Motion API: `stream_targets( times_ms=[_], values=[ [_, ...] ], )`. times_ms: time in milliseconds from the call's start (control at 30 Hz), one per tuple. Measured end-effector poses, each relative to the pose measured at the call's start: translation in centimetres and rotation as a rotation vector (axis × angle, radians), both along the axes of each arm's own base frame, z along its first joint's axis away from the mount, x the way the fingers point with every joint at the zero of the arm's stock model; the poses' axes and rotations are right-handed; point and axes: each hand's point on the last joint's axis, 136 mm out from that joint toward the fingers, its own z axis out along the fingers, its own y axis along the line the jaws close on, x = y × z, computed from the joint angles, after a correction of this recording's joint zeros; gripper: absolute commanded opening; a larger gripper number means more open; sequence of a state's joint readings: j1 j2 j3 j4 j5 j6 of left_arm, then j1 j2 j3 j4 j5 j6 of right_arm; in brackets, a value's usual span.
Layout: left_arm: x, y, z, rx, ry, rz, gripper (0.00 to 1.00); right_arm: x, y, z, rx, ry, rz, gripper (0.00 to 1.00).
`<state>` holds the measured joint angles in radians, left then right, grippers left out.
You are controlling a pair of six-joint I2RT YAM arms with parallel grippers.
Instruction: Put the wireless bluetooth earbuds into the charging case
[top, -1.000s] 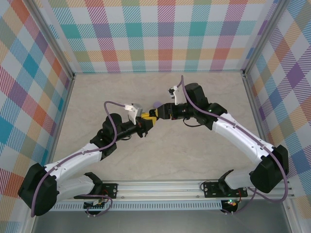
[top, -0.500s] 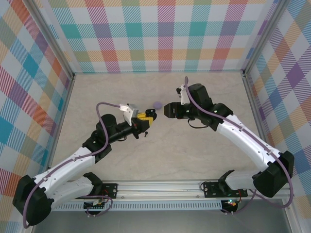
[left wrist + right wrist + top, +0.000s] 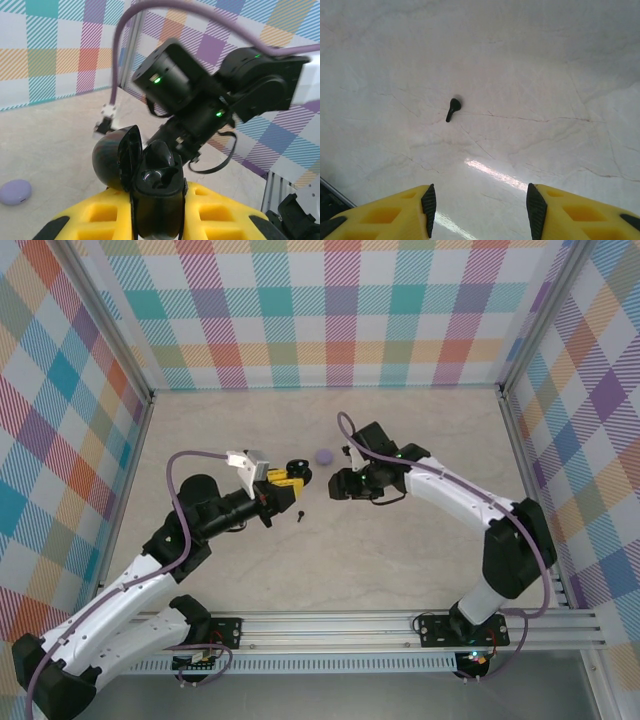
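Observation:
The black charging case (image 3: 157,192) stands upright with my left gripper (image 3: 157,222) shut on its body. Its lid (image 3: 111,156) hangs open to the left, and I cannot tell what lies in its dark sockets. From above, the case (image 3: 297,469) sits at the tip of the left gripper (image 3: 285,478), left of table centre. One black stemmed earbud (image 3: 453,108) lies on the marble table ahead of my right gripper (image 3: 480,210), which is open with nothing between its fingers. In the top view the earbud (image 3: 299,515) lies below the case, and the right gripper (image 3: 336,488) hovers just to its right.
A lavender round disc (image 3: 323,455) rests on the table between the two grippers, a little further back; it is also the lavender disc (image 3: 15,192) at the left wrist view's lower left. The right arm's wrist (image 3: 200,100) looms close behind the case. Checked walls enclose the table.
The two grippers, tip to tip a second ago, have parted. The left arm drew back left with the case. The right gripper swung down over the table.

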<state>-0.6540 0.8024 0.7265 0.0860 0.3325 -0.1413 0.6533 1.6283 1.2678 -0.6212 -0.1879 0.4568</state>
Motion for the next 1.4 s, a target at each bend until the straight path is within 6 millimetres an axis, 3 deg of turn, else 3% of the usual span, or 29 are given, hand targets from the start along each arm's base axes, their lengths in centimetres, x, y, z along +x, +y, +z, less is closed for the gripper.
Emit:
stream_targets(
  times_ms=[333,533,933,1400],
  values=[
    [-0.8,0.6,-0.1,0.016,0.026,0.002,0.11,0.2,6.1,-5.2,-0.054,0.133,0.055,0.51],
    [-0.9,0.8,0.0,0.014,0.024,0.004,0.11,0.2,8.5,-7.4,-0.129,0.183,0.025,0.49],
    [-0.9,0.8,0.1,0.014,0.023,0.005,0.11,0.5,8.9,-10.3,-0.258,0.276,-0.081,0.41],
    [-0.9,0.8,0.1,0.014,0.023,0.005,0.11,1.0,10.2,-11.4,-0.297,0.299,-0.092,0.39]
  ],
)
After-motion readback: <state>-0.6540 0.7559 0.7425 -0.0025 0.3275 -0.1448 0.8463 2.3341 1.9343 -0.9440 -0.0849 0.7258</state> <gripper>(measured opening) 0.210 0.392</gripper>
